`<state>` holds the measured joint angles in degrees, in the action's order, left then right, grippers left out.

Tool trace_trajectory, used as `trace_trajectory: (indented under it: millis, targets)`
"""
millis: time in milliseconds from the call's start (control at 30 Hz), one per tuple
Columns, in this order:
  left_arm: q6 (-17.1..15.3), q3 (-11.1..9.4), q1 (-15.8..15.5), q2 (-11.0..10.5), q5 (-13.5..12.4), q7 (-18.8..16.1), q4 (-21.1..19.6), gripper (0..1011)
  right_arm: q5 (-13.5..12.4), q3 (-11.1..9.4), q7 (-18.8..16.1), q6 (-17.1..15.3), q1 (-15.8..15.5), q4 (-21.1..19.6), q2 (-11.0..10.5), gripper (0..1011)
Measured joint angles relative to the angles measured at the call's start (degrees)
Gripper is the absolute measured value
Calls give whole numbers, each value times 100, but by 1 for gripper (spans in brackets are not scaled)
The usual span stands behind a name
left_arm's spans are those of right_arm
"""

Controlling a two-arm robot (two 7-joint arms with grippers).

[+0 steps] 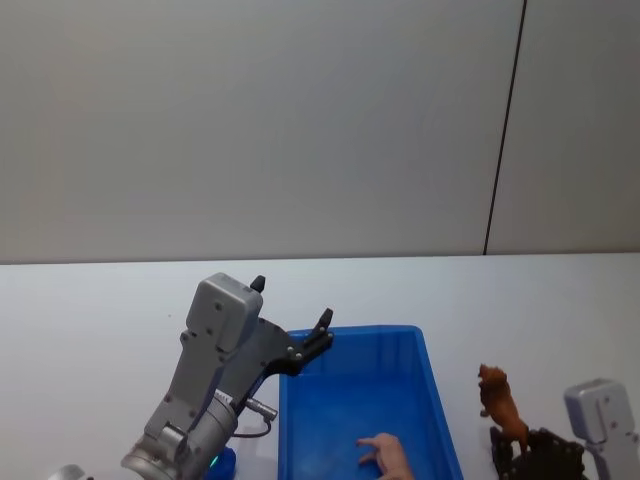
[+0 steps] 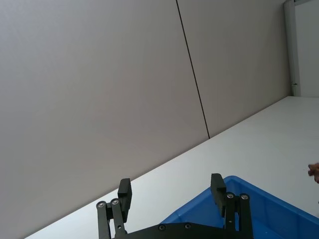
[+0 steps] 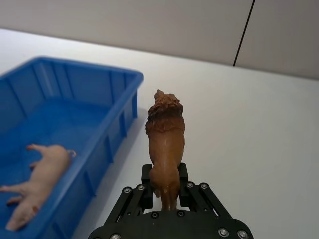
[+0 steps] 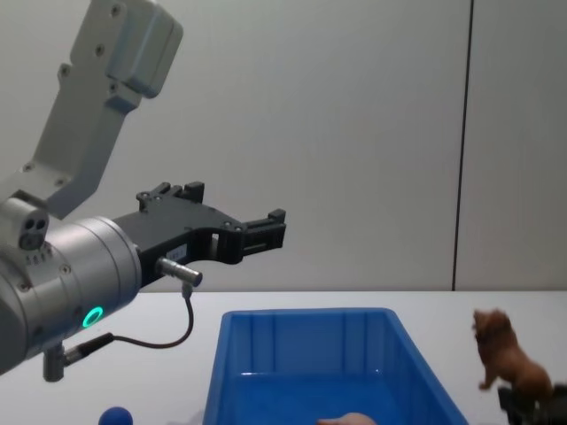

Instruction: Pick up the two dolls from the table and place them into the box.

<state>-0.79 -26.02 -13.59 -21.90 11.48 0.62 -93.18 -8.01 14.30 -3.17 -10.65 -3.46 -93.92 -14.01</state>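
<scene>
1. Black right gripper [image 3: 164,181] is closed on the hind legs of the brown lion toy [image 3: 164,129]. The toy stands upright betw. the fingers, head pointing away from the wrist.
2. Gripper and lion are held over the white table [image 3: 249,129], just beside the right long side of the blue box [image 3: 127,75] and outside it. In the chest view the lion is approx. level w/ the rim.
3. Inside the box a pale pink animal toy [image 3: 42,172] lies on its side on the floor, near the robot's end.
4. Left gripper [image 2: 172,191] has its fingers wide apart w/ nothing betw. them. It hangs high over the far left corner of the box.
5. A small blue rounded thing [image 4: 115,416] sits on the table left of the box, under the left arm.
</scene>
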Motion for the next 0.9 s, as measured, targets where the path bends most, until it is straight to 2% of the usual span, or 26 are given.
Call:
trace_trajectory:
  millis: [200,467,633,900]
  targets:
    - [0,0,0,0,0,0,0,1001,8,-14,-158,168,-6,-259,-25,266]
    - [0,0,0,0,0,0,0,1001,-114,0,-588,274,114,-437,16,267]
    - [0,0,0,0,0,0,0,1001,-186,43,-882,266,267,-409,108,267]
    - [0,0,0,0,0,0,0,1001,-240,153,-1331,157,659,-54,366,268]
